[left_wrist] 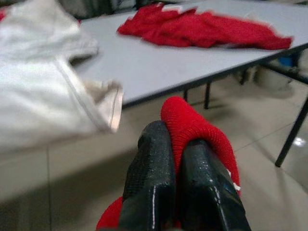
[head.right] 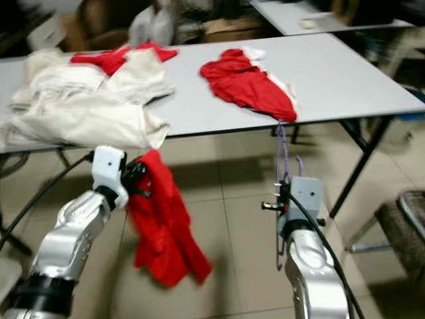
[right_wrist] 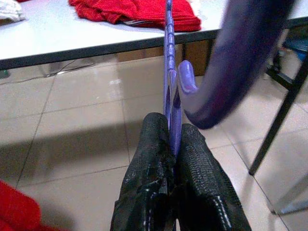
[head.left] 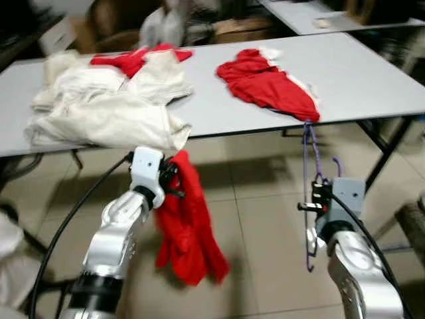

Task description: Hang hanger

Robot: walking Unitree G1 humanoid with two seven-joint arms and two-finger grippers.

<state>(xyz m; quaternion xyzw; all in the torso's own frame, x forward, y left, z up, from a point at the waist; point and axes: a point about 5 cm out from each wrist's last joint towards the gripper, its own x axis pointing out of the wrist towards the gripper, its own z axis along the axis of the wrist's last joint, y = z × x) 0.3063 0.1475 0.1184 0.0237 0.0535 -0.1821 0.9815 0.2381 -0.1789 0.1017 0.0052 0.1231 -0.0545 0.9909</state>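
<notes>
Holding one item in each arm, the robot stands at the near edge of the grey worktop point(head.left: 372, 73). The left tool point(left_wrist: 179, 163) is clamped on a fold of a red garment point(head.left: 186, 226), which hangs free below the worktop edge, above the tiled floor point(head.left: 259, 219). The right tool point(right_wrist: 174, 144) is clamped on the thin bar of a purple hanger point(head.left: 309, 193); the hanger stands roughly upright, its upper end reaching close to the worktop's near edge and its hook curving close to the right wrist camera.

On the worktop, a heap of cream cloth point(head.left: 106, 106) lies at the left, with a red piece point(head.left: 136, 58) at its far side. A second red garment point(head.left: 269, 86) lies toward the right, next to the near edge and just above the hanger.

Step in hand, as judged: garment and hanger are both lifted and apart, so the garment is not yet on the hanger. The next move calls for bringing the two tools together and feeding one hanger arm into a garment opening. The opening is not identifiable in the bunched cloth, so a regrasp may be required.
</notes>
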